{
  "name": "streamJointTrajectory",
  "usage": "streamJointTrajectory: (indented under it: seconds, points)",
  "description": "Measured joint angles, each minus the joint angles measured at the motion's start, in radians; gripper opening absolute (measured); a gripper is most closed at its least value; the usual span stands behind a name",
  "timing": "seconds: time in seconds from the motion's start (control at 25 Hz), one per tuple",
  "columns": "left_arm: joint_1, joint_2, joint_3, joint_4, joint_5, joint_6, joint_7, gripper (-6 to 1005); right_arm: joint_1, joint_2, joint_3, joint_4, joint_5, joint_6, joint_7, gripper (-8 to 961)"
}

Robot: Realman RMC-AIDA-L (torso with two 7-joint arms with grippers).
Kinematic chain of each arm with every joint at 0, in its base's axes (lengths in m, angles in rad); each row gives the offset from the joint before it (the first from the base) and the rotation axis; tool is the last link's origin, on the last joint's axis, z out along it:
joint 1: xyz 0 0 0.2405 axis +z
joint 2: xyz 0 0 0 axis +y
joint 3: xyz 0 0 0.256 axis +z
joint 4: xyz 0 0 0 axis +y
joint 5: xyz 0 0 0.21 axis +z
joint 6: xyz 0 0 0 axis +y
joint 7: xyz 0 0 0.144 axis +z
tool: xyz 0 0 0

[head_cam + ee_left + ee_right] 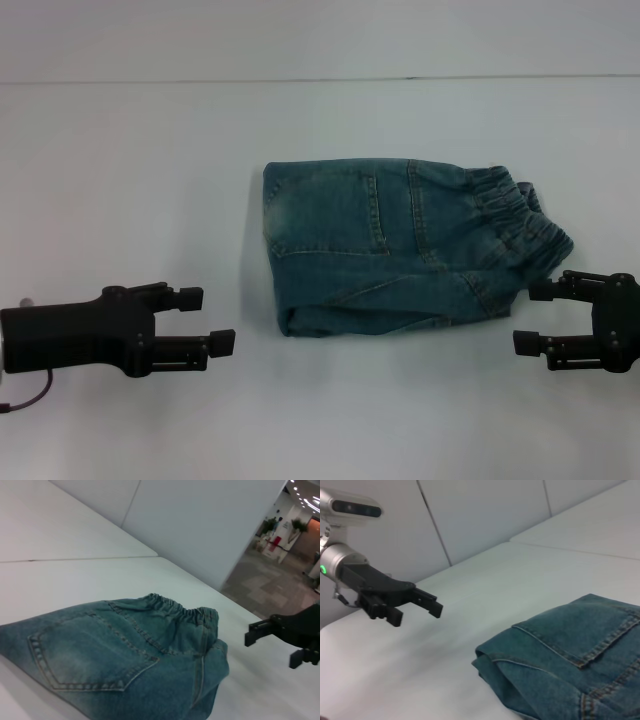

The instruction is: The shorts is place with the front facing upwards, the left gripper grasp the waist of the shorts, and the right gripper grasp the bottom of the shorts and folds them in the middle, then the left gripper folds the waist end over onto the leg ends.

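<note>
Head view: teal-blue denim shorts lie folded on a white table, a little right of centre. The folded bundle is roughly rectangular. Its gathered elastic waist sits at the 3 o'clock end, ruched and darker, and a smooth folded edge faces 9 o'clock. A stitched back pocket shows on the upper layer. The left gripper, long-bodied with a thin cable trailing from its rear, is at about 8 o'clock from the shorts, near but not touching them. Its two fingers point toward the shorts and stand apart, holding nothing. The right gripper, short and boxy, is at about 4 o'clock from the shorts, just below the waistband end and clear of the cloth. Its fingers point inward and are likewise spread, with nothing between them.

Left wrist view: the shorts fill the lower part of the picture, pocket stitching uppermost. The ruched waist forms the far edge. Beyond it, at 3 o'clock in the picture, the right gripper hangs over the table with its fingers separated.

Right wrist view: the folded edge of the shorts lies close by, showing stacked denim layers and a pocket corner. Farther off, the left gripper hovers above the bare table, well apart from the cloth, fingers parted and empty.
</note>
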Motion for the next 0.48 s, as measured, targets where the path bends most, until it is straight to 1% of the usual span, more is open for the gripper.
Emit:
streamJointTrajectory:
  seconds: [0.2, 0.48]
  points:
    - [-0.004, -0.006, 0.013, -0.001, 0.001, 0.000, 0.000, 892, -0.002, 0.003, 0.001, 0.002, 0.000, 0.014, -0.002, 905]
    - [-0.018, -0.008, 0.012, -0.006, 0.002, 0.000, 0.000, 892, 0.003, 0.004, 0.001, 0.002, 0.005, 0.015, 0.001, 905]
